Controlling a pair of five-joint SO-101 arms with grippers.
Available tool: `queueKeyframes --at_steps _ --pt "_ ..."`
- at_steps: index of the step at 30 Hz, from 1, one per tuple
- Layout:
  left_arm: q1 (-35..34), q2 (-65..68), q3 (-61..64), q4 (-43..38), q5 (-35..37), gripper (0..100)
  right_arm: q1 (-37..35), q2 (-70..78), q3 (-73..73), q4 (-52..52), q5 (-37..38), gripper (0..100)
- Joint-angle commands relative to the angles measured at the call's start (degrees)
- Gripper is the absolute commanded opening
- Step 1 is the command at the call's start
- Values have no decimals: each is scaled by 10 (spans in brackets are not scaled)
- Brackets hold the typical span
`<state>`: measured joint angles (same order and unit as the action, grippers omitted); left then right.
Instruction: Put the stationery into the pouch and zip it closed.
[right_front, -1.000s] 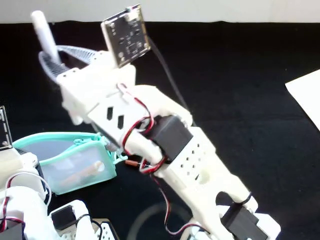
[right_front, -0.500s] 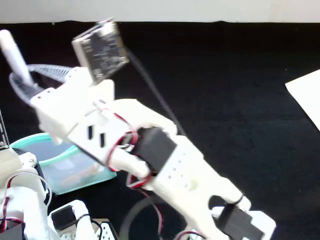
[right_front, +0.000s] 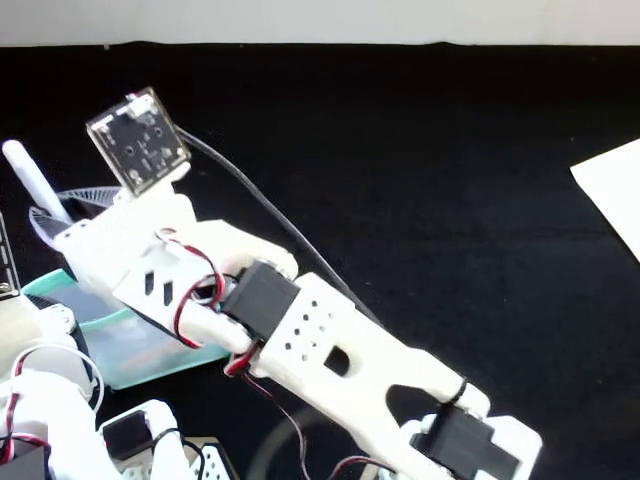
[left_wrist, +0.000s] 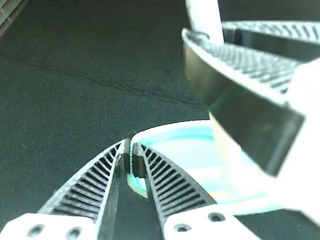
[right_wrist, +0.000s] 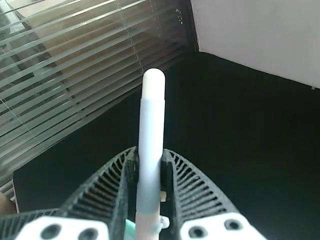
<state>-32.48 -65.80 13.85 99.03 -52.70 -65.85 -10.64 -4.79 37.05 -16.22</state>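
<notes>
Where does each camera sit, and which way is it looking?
High view: fixed above the table, looking down; shows both arms, the right gripper holding a white pen near the teal pouch.
Left wrist view: on the left arm, looking along the left gripper, shut on the pouch rim.
Right wrist view: on the right arm, looking along its fingers and the pen toward window blinds.
Shared: all three show the pen.
</notes>
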Motion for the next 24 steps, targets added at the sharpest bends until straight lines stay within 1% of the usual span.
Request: queueKeyframes --at_steps 1,8,13,15,17,21,22,24 --pt "-3 0 5 7 4 6 -4 -49 52 -8 -3 7" --pt "-3 0 7 6 5 6 0 -122 130 -5 0 7" --pt "-7 0 6 7 7 6 0 -153 136 -4 1 9" --pt "-7 0 6 8 7 6 0 -160 134 12 1 13" --pt "-7 0 6 8 7 6 -2 -169 130 58 4 63" --pt "-7 0 6 8 7 6 -15 -186 89 150 18 247" --pt "-7 0 7 8 7 6 -19 -189 78 167 18 266" --pt "-7 0 7 8 7 6 -21 -189 51 197 18 266"
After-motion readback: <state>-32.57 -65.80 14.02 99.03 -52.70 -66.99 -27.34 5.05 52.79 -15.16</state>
